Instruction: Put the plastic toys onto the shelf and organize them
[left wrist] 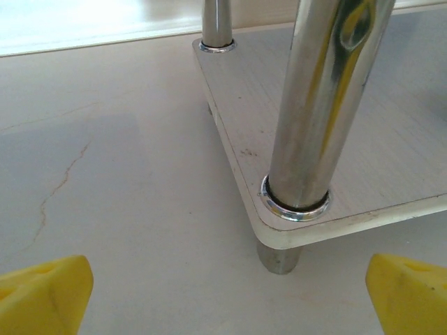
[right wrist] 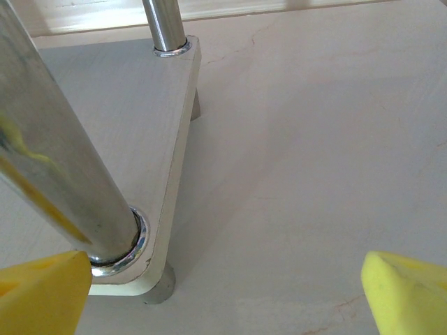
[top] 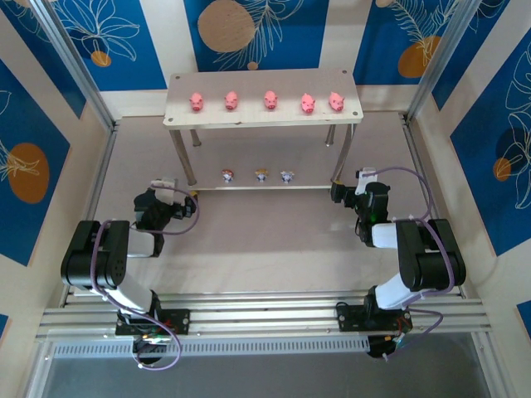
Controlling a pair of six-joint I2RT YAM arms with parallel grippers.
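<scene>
Left gripper (top: pixel 187 202), right gripper (top: pixel 342 193) gape empty; five pigs (top: pixel 270 100) top the shelf (top: pixel 249 118), three figurines (top: pixel 260 175) below.

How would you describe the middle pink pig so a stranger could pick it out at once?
Find the shelf at the table's far end; five pink pigs line its top board. The middle pink pig is third from either end, two pigs on each side.

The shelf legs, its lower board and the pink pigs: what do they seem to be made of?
Legs: polished metal, likely chromed steel, with mirror-like reflections. Lower board: pale wood-grain laminate or plastic, matte, with fine lines and a thick rounded edge. Pink pigs: probably plastic, uniformly pink; too small to be sure.
</scene>
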